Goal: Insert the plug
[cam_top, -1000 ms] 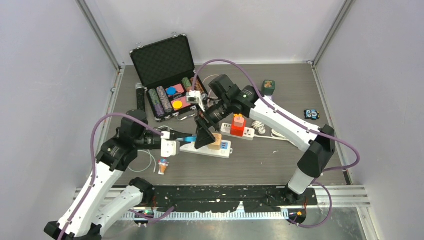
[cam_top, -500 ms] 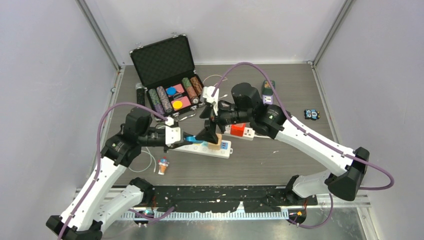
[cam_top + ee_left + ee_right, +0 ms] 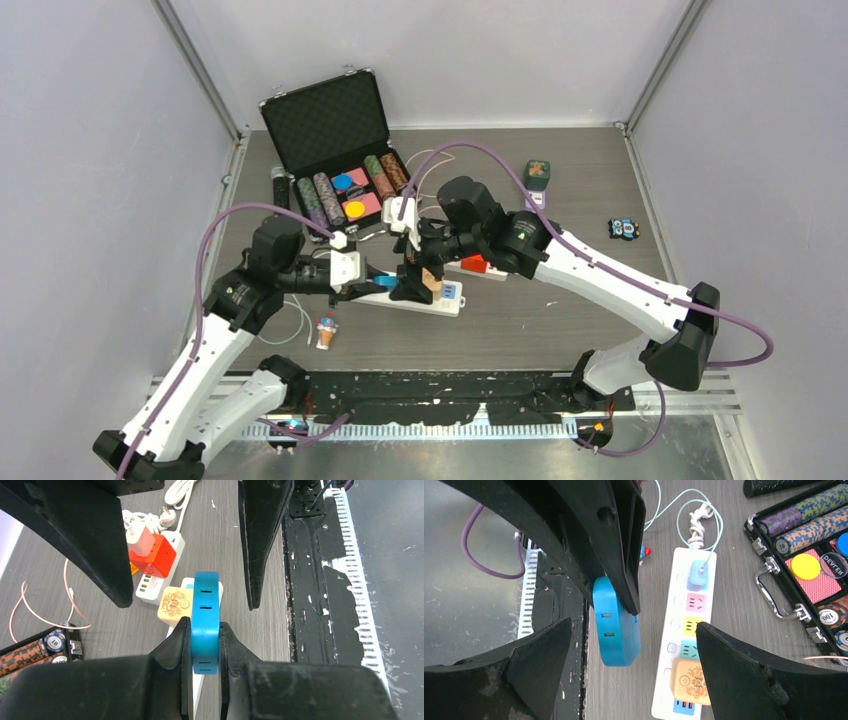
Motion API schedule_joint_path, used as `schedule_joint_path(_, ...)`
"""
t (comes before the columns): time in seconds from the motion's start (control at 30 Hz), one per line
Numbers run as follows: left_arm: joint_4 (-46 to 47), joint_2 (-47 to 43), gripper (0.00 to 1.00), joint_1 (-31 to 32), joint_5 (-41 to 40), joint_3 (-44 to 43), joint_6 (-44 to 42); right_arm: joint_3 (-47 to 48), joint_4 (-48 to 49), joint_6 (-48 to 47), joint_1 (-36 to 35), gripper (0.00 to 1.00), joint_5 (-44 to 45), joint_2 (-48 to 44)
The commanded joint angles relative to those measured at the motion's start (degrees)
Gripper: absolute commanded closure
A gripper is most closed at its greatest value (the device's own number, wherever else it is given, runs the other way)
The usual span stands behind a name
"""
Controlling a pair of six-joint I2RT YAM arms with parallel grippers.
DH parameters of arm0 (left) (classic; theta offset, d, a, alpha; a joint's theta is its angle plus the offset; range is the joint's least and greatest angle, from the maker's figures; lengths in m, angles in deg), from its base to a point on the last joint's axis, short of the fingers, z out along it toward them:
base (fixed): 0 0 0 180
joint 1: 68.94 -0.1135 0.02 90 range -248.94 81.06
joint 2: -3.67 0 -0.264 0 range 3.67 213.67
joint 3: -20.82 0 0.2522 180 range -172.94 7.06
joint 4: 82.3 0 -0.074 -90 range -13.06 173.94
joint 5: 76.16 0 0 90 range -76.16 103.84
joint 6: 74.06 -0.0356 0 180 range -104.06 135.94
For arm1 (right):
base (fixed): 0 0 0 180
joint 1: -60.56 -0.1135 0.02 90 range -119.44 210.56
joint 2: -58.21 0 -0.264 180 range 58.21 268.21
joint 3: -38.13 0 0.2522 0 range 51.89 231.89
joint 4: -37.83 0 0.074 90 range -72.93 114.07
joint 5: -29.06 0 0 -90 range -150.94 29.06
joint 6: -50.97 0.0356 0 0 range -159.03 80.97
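My left gripper (image 3: 205,625) is shut on a blue plug (image 3: 206,610), held edge-on above the white power strip (image 3: 445,303). In the right wrist view the blue plug (image 3: 616,625) hangs beside the strip (image 3: 674,630), to the left of its coloured sockets. My right gripper (image 3: 634,625) is open wide, and one of its fingers (image 3: 260,540) stands on each side of the plug's free end without touching it. A cream adapter (image 3: 691,682) sits in the strip near its USB end. A pale blue charger (image 3: 698,575) is plugged in at the other end.
An open black case of poker chips (image 3: 340,150) lies at the back left. A red cube socket (image 3: 478,262) with a white cable rests behind the strip. A small toy (image 3: 326,332), a green box (image 3: 538,172) and a small dark trinket (image 3: 624,229) lie around.
My right arm has turned its open gripper to straddle the blue plug. My left gripper kept the plug at about the same height.
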Motion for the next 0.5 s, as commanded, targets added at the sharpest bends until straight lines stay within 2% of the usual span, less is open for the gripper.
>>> schedule_joint_path(0.0,3.3,-1.2,1.00,0.1,1.5,-0.1,0.8,3.1,-2.0,-2.4,-0.7,0.02,-0.7,0.2)
schedule_joint_path(0.07,3.4,-1.5,1.00,0.0,1.4,0.1,1.0,3.3,-2.2,-2.6,-0.8,0.09,-0.8,1.0)
schedule_joint_path(0.13,3.6,-2.0,1.00,0.1,1.6,0.3,1.8,3.1,-1.6,-2.7,-0.8,0.22,-1.5,1.2)
schedule_joint_path(0.37,5.9,-4.0,0.92,0.1,1.1,2.6,3.0,2.0,1.1,-1.2,-0.8,0.49,-1.9,1.8)
schedule_joint_path(0.43,6.1,-4.2,0.87,0.1,0.6,2.7,3.2,2.5,1.1,-1.0,-0.8,0.58,-1.8,2.1)
schedule_joint_path(0.47,6.5,-4.2,0.82,0.1,0.0,2.9,3.7,3.1,0.5,-0.9,-0.8,0.66,-2.0,2.5)
